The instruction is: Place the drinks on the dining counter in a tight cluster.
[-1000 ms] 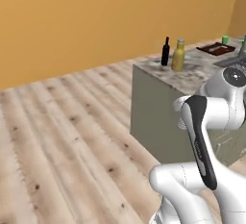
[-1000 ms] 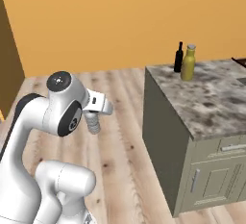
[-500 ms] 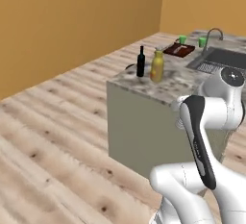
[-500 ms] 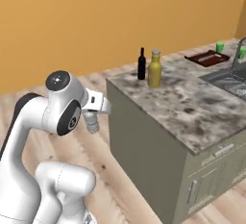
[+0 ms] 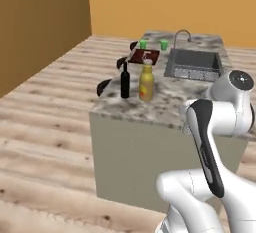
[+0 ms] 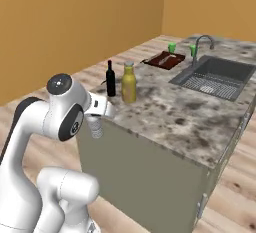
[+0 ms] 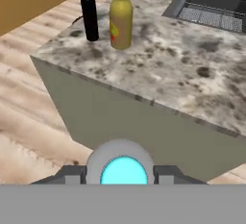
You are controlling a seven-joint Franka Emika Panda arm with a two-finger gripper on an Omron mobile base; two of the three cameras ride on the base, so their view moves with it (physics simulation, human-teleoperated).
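Note:
The black wine bottle (image 5: 125, 82) (image 6: 110, 79) (image 7: 89, 14) and the yellow juice bottle (image 5: 146, 82) (image 6: 129, 84) (image 7: 120, 17) stand side by side near the corner of the dining counter (image 5: 167, 102) (image 6: 175, 114) (image 7: 187, 74). My gripper (image 6: 98, 119) (image 7: 122, 175) is shut on the small clear water bottle (image 6: 96, 127), whose blue cap (image 7: 124, 169) sits between the fingertips. It hangs off the counter's near side, just below the top's edge, short of the other two bottles.
An inset sink (image 5: 193, 63) (image 6: 216, 76) with a faucet (image 5: 181, 34) lies farther along the counter. Two green cups (image 5: 143, 44) (image 6: 172, 47) and a red-brown tray (image 5: 144, 56) (image 6: 164, 59) stand beyond the bottles. Black stools (image 5: 104, 86) line the left side. Wood floor surrounds the island.
The whole picture has shifted as the base drove and turned: the counter is nearer and more central. The arm keeps its pose with the water bottle in the gripper.

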